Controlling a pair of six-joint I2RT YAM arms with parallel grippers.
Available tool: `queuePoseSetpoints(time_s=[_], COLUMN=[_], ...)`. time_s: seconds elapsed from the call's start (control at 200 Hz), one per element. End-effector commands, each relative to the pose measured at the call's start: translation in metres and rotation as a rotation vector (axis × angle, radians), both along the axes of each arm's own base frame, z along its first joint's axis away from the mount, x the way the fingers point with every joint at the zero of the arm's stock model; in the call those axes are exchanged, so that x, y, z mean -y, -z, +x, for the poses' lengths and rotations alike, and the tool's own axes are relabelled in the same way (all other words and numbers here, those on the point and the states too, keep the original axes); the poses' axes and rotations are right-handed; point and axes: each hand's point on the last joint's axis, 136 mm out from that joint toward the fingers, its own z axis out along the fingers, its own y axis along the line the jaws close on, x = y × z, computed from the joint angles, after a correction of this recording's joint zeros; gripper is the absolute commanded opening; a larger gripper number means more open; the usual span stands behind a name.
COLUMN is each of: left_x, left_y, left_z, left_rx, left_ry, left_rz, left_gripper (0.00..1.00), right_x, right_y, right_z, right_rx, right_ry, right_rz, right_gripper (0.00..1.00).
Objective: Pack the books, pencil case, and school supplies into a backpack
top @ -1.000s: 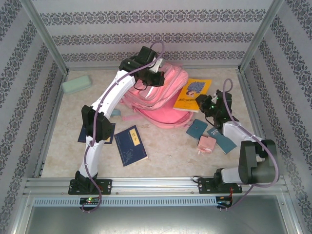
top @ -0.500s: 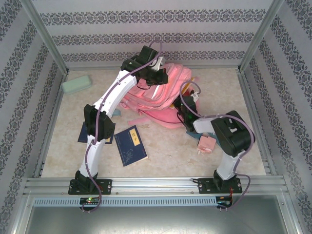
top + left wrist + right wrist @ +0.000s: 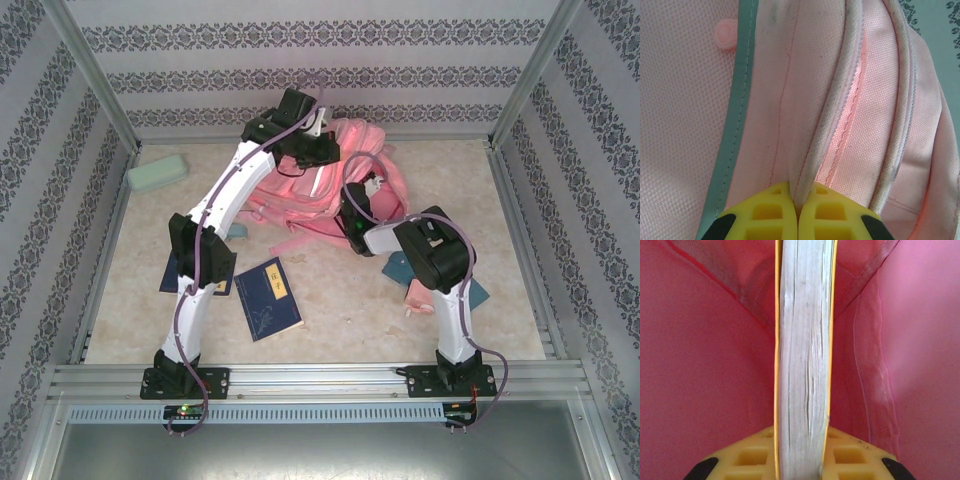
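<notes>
The pink backpack (image 3: 300, 190) lies at the back middle of the table. My left gripper (image 3: 318, 152) is shut on the pale piping (image 3: 827, 125) along its opening edge and holds it up; the yellow fingers (image 3: 765, 212) pinch the cord. My right gripper (image 3: 353, 205) is at the backpack's mouth, shut on the yellow book (image 3: 802, 340), which stands edge-on with red-pink lining (image 3: 705, 365) on both sides. A navy book (image 3: 268, 298) lies in front; a second navy book (image 3: 168, 277) is partly under the left arm. The mint pencil case (image 3: 157, 173) lies far left.
A pink block (image 3: 422, 297) and teal pads (image 3: 402, 266) (image 3: 478, 293) lie around the right arm's lower part. A small teal piece (image 3: 237, 231) sits by the left arm. Metal frame posts and patterned walls enclose the table.
My right arm swung left from the right side of the table, carrying the yellow book into the backpack's opening. The left gripper kept its hold and shifted slightly up.
</notes>
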Motion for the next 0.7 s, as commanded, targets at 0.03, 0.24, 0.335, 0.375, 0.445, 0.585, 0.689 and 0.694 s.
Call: queuePoseSetpoints(time_s=[0.03,0.24,0.335,0.375,0.445,0.585,0.689,0.694], left_x=[0.014,0.010,0.005,0.002,-0.004,-0.014,-0.016,-0.016], left_y=[-0.053,-0.049,-0.048,-0.047,-0.044,-0.037,-0.034,-0.034], left_z=[0.001,0.003,0.005,0.007,0.010,0.018,0.023,0.023], left_rx=[0.119,0.114,0.118,0.121,0.120,0.112,0.107,0.108], left_ry=[0.043,0.042,0.034,0.030,0.021,0.009,0.004,0.003], left_rz=[-0.114,-0.104,-0.093,-0.085,-0.074,-0.065,-0.074,-0.074], left_gripper=[0.00,0.00,0.00,0.00,0.00,0.00,0.00,0.00], right_x=[-0.020,-0.037,-0.025,-0.019,-0.007,0.015,0.025,0.026], right_y=[-0.023,0.001,-0.001,-0.002,-0.001,0.009,0.016,0.017], right_z=[0.019,0.024,0.019,0.016,0.012,-0.001,-0.011,-0.011], right_rx=[0.072,-0.005,-0.011,-0.016,-0.030,-0.078,-0.107,-0.110], right_ry=[-0.001,-0.084,-0.074,-0.071,-0.073,-0.087,-0.100,-0.100], right_rz=[0.088,0.100,0.064,0.055,0.052,0.054,0.020,0.018], right_gripper=[0.00,0.44,0.49,0.53,0.59,0.62,0.62,0.62])
